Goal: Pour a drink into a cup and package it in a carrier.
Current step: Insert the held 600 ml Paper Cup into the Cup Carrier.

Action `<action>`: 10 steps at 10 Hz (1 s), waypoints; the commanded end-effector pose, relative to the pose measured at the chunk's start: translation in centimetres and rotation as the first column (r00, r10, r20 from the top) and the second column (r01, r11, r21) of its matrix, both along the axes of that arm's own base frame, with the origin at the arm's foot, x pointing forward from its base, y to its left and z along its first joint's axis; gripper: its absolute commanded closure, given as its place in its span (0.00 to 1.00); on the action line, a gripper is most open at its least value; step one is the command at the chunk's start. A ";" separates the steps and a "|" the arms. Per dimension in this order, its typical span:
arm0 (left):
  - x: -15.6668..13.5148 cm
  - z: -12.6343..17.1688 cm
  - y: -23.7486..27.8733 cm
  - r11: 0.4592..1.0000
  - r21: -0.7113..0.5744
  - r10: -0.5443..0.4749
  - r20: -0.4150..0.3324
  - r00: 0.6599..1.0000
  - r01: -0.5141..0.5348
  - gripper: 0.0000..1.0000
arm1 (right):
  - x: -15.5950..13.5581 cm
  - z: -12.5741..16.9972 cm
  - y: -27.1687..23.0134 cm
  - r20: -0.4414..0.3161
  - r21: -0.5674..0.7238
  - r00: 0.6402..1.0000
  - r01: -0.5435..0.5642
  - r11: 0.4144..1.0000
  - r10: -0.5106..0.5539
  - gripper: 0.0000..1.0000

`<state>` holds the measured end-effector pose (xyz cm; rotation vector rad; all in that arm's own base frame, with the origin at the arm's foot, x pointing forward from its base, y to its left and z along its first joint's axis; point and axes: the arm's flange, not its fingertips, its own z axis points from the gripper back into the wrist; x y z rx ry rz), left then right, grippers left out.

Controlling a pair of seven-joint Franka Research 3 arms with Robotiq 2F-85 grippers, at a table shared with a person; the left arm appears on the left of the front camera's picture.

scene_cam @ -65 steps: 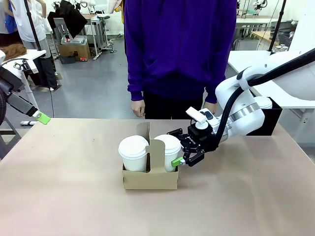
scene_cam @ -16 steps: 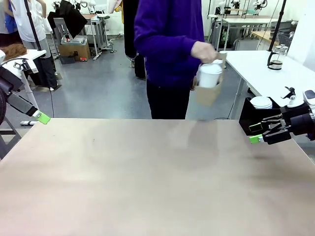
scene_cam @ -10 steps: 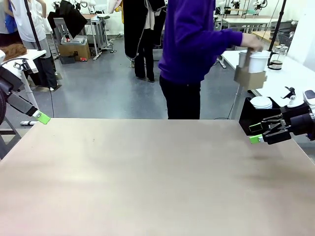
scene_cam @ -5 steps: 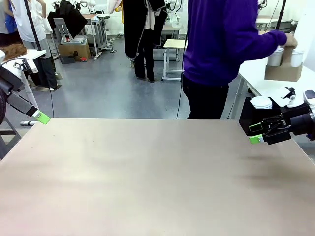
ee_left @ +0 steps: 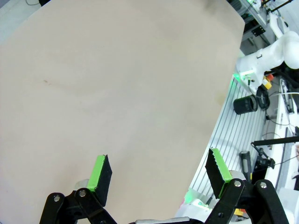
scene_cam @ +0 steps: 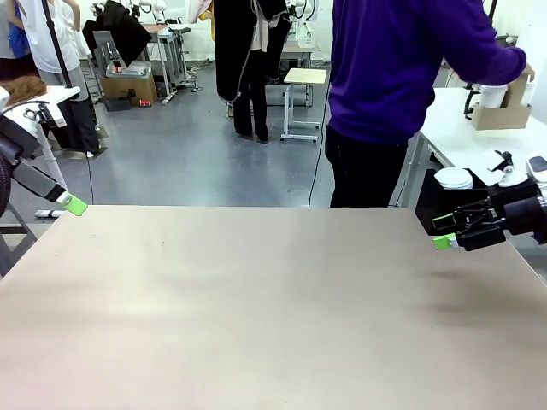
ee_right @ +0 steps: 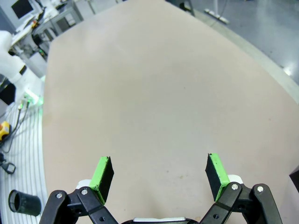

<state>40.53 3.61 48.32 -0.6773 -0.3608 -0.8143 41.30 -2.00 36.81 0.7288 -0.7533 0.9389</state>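
From the front, the person's hand (scene_cam: pixel 532 85) sets the carrier (scene_cam: pixel 500 113) with a cup (scene_cam: pixel 493 95) on a side table (scene_cam: pixel 453 137) at two o'clock. The left wrist view shows the left gripper (ee_left: pixel 159 173) spread wide and empty over the table (ee_left: pixel 117 84). The right wrist view shows the right gripper (ee_right: pixel 159 173) equally wide and empty.

A person in a purple top (scene_cam: pixel 402 68) holds the brown carrier (scene_cam: pixel 498 115) with a white cup (scene_cam: pixel 493 95) over the far white tabletop (scene_cam: pixel 453 137).
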 end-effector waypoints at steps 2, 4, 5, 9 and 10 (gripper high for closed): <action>-0.1 0.1 0.0 1.000 0.000 0.000 0.005 1.000 0.000 0.00 | 0.0 0.1 -0.1 0.010 -0.004 1.000 -0.005 1.000 0.005 0.00; -0.1 0.1 0.0 1.000 0.000 0.000 0.005 1.000 0.000 0.00 | 0.0 0.1 -0.1 0.010 -0.004 1.000 -0.005 1.000 0.005 0.00; -0.1 0.1 0.0 1.000 0.000 0.000 0.005 1.000 0.000 0.00 | 0.0 0.1 -0.1 0.010 -0.004 1.000 -0.005 1.000 0.005 0.00; -0.1 0.1 0.0 1.000 0.000 0.000 0.005 1.000 0.000 0.00 | 0.0 0.1 -0.1 0.010 -0.004 1.000 -0.005 1.000 0.005 0.00; -0.1 0.1 0.0 1.000 0.000 0.000 0.005 1.000 0.000 0.00 | 0.0 0.1 -0.1 0.010 -0.004 1.000 -0.005 1.000 0.005 0.00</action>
